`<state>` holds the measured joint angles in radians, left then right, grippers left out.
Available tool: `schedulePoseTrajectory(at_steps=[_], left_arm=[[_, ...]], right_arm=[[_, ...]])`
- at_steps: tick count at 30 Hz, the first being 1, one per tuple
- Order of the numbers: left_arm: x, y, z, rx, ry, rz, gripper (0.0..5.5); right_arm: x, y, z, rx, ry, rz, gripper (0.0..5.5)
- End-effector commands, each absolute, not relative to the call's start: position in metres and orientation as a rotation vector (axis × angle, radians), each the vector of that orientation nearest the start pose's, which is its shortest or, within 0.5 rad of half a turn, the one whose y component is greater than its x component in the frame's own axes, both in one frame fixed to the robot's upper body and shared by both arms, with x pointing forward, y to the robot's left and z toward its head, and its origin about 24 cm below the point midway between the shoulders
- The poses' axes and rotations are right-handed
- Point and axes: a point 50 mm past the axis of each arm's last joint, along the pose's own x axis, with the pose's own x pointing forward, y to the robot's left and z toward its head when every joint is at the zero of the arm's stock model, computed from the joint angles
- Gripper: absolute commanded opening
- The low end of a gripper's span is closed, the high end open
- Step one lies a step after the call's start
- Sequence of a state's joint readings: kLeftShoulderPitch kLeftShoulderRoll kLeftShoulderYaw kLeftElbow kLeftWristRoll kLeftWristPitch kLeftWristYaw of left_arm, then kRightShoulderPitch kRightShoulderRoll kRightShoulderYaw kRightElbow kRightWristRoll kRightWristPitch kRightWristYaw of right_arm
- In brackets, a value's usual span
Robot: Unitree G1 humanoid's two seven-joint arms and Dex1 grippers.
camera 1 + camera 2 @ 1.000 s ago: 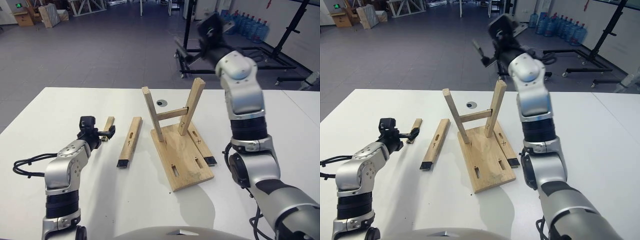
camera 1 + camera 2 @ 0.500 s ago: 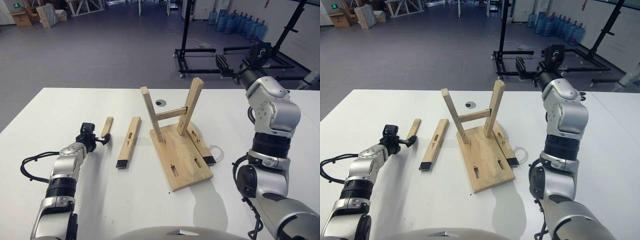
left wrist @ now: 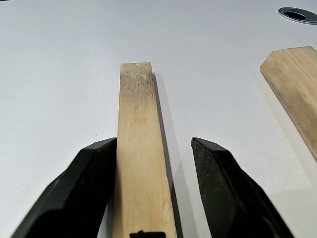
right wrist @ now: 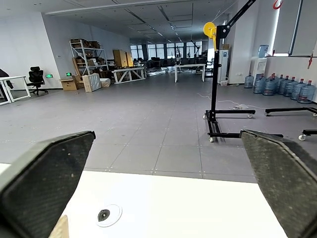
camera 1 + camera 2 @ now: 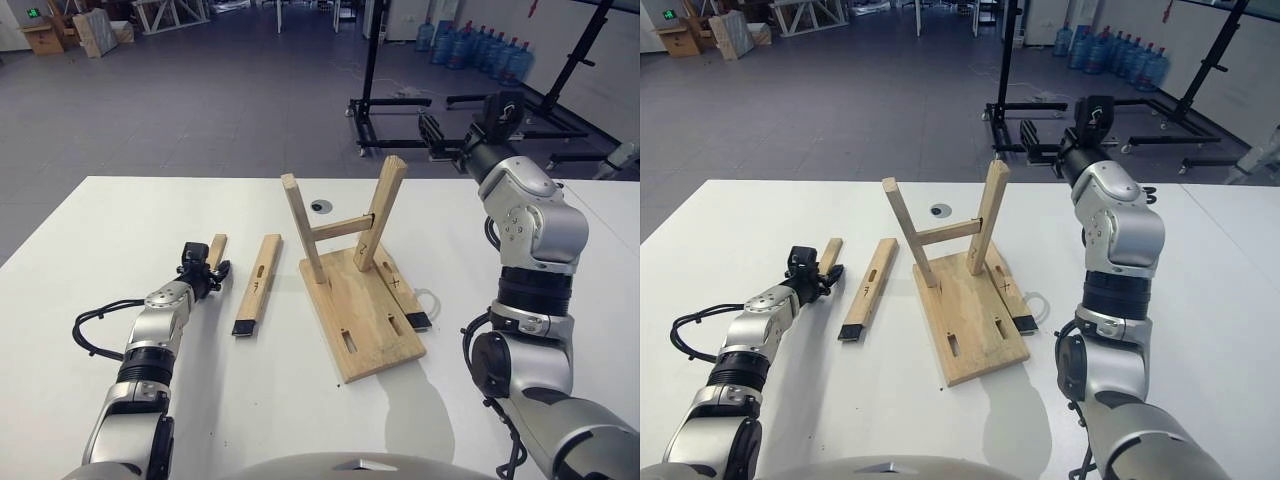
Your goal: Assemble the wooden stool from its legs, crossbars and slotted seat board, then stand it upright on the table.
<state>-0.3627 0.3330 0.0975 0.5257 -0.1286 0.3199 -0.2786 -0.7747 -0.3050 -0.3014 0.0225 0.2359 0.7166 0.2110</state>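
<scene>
Silver arms [image 5: 160,322], black joint bands [image 5: 531,290], black jaws (looped cable [image 5: 77,330])

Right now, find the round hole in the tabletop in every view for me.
Left eye view: round hole behind the standing legs, near the white table's far edge.
Right eye view: hole in the same place.
Left wrist view: hole beyond the flat leg's end.
Right wrist view: hole on the table, by a wooden tip.
Shared landmark: the white table itself.

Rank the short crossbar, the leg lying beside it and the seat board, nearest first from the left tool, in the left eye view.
1. Short crossbar: straddled by the left tool.
2. Leg: just right of it.
3. Seat board: farther right, mid-table.
</scene>
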Motion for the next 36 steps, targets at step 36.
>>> schedulePoseTrajectory(at_steps=[36], left_arm=[[0.294, 0.127, 0.249, 0.164, -0.463, -0.680, 1.28]], right_arm=[[0.320, -0.109, 0.278, 1.017, 0.039, 1.028, 5.40]])
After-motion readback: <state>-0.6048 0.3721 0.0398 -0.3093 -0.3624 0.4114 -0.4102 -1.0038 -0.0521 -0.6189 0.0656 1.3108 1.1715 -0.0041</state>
